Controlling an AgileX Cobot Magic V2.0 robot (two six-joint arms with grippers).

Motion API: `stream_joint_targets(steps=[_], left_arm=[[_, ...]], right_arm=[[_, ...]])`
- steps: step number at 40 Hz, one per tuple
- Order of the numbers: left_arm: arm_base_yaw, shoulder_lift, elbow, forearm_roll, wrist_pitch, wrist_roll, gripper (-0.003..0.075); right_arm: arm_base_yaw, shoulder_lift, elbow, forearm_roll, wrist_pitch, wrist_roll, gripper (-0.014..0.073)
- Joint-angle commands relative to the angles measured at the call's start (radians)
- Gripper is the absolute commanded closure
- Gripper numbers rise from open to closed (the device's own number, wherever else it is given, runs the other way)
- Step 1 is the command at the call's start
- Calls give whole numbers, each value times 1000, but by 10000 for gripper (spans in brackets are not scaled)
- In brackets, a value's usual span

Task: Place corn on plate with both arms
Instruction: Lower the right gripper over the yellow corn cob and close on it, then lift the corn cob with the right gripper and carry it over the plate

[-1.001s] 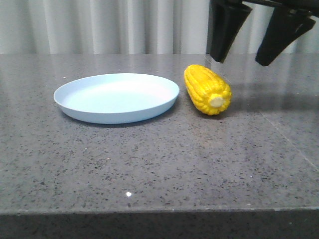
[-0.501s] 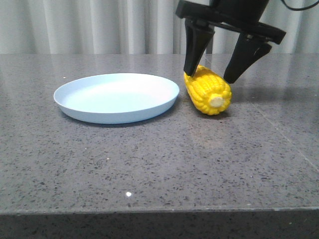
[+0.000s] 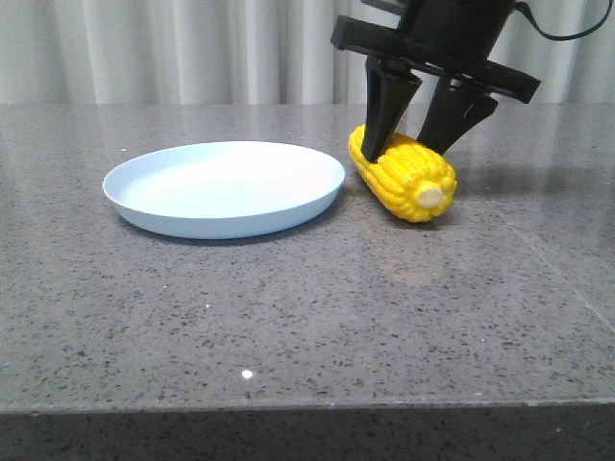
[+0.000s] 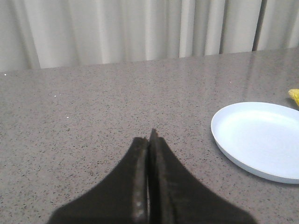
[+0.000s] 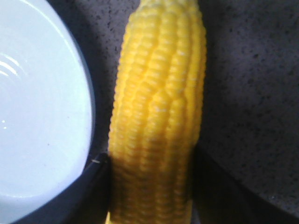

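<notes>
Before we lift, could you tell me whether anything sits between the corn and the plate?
Nothing visible does. The corn, straddled by the right gripper, lies just right of the plate, with only bare table between them.

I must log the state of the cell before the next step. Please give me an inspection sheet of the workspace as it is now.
Surface: grey speckled countertop.
Job's things: corn lies on the counter, right of the plate; the plate holds nothing.
Clutter: nothing seen.
Grippers: right gripper straddles the corn, fingers against both its sides; left gripper shut, holding nothing, away from the plate.
Cables: one dark cable by the right arm.
Surroundings: pale curtain behind the counter.
</notes>
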Motion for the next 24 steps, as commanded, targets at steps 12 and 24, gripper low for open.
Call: stream_joint_targets(steps=[12, 24], left_arm=[[-6, 9, -25, -12, -81, -2, 741], [-6, 9, -25, -12, -81, -2, 741]], right_arm=[[53, -78, -233, -139, 136, 163, 490], [244, 14, -385, -251, 163, 269, 490]])
